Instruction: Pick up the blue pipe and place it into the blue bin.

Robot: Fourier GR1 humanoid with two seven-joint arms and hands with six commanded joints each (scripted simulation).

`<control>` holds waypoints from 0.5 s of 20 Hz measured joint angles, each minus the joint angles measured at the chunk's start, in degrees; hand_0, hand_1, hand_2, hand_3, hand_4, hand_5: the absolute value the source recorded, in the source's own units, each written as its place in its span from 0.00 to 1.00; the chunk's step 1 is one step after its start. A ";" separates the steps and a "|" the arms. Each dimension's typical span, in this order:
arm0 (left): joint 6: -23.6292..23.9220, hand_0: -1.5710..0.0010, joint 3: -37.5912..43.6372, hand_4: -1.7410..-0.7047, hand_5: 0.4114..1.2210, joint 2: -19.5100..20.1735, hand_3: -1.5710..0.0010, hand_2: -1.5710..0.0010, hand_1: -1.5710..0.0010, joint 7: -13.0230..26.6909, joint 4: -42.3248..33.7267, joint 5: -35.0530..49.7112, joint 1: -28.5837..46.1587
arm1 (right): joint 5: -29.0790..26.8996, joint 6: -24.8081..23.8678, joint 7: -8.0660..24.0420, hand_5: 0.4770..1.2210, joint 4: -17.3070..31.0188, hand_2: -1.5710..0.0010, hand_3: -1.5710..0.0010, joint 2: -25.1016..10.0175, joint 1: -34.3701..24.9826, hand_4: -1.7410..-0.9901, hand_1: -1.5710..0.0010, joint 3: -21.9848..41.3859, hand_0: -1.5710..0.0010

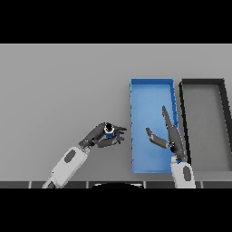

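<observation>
The blue pipe (109,130) is a short blue tube seen end-on, with a pale rim and a dark hole. My left hand (100,137) is shut on it, fingers and thumb curled round it, just left of the blue bin (152,93). The bin is a long shallow blue tray lying lengthwise on the grey table. My right hand (171,136) hovers over the bin's right half, open, its fingers straight and pointing away from me, thumb spread to the left.
A black-rimmed bin (182,118) with a grey floor stands directly right of the blue bin, nearly touching it. The grey table (59,90) stretches to the left and behind both bins.
</observation>
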 measured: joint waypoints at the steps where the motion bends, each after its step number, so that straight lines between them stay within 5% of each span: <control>1: -0.17 0.03 -0.18 0.02 0.98 -0.18 0.07 0.02 0.02 0.26 -1.09 0.23 -0.59 | -0.01 0.00 0.73 0.17 0.15 1.00 1.00 -0.28 -0.52 0.75 1.00 -0.24 1.00; 10: -0.11 0.00 -1.45 0.00 1.00 0.20 0.05 0.00 0.00 7.74 -9.07 1.07 -2.65 | 0.24 -0.27 -2.84 0.17 -0.56 1.00 1.00 -1.11 0.85 0.82 1.00 -0.78 1.00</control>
